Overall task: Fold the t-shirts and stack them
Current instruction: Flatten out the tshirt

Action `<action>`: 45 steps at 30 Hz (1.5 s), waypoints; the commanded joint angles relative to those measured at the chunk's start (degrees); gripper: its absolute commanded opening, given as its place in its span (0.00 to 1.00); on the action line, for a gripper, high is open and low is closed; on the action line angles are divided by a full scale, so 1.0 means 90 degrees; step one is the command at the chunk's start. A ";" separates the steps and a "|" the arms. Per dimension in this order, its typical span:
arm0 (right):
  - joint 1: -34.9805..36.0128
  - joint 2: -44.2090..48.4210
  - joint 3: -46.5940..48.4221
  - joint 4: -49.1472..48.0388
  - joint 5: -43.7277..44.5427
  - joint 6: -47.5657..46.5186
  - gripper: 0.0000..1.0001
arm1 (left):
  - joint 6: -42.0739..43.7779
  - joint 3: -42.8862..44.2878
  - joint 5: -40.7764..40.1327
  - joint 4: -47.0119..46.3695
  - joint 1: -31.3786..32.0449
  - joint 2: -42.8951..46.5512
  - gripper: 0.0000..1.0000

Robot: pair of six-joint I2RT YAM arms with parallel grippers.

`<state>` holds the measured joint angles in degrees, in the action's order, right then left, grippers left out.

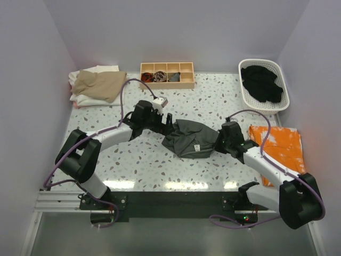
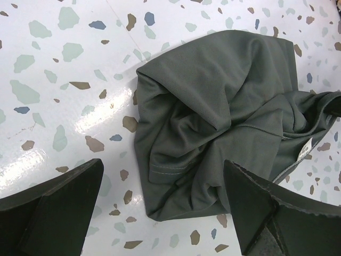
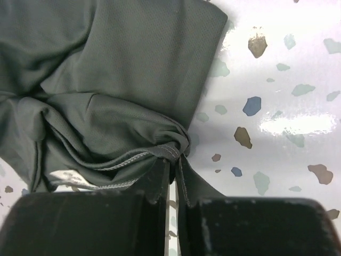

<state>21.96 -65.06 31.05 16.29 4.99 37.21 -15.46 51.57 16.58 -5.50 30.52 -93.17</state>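
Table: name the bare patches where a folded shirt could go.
Bare: the strip between the grey t-shirt and the near edge; the stretch between wooden tray and white basket. Crowded: centre around that shirt; right side, under orange cloth.

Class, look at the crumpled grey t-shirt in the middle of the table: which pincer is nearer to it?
Right. The right pincer is shut on the grey t-shirt at its hem; the left pincer hangs open at its opposite end.

One crumpled charcoal-grey cloth t-shirt (image 1: 189, 140) there, folks! One tan cloth t-shirt (image 1: 98, 84) sat atop a white folded cloth pile (image 1: 84, 100), its count unclear. One black cloth garment (image 1: 261, 84), one white plastic basket (image 1: 265, 64), one eight-compartment wooden tray (image 1: 167, 81), one orange cloth (image 1: 278, 145).
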 commanded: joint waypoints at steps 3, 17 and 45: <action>-0.0018 0.1045 0.0716 0.0169 -0.0455 -0.0949 0.00 | 0.0039 0.0061 -0.0045 -0.0229 0.0027 0.0273 1.00; -0.0018 0.2831 0.2664 0.4789 -0.2110 -0.1060 0.02 | -0.0049 0.0871 0.0433 -0.0180 0.0056 0.0001 1.00; -0.0018 0.3459 0.1267 0.4781 0.0373 0.0631 0.00 | 0.0859 0.4260 0.0270 0.1822 0.1618 -0.3515 1.00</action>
<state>21.82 -33.17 41.74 62.76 6.96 43.44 -10.44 86.80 24.01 9.17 43.86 -123.57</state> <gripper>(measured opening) 0.027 0.997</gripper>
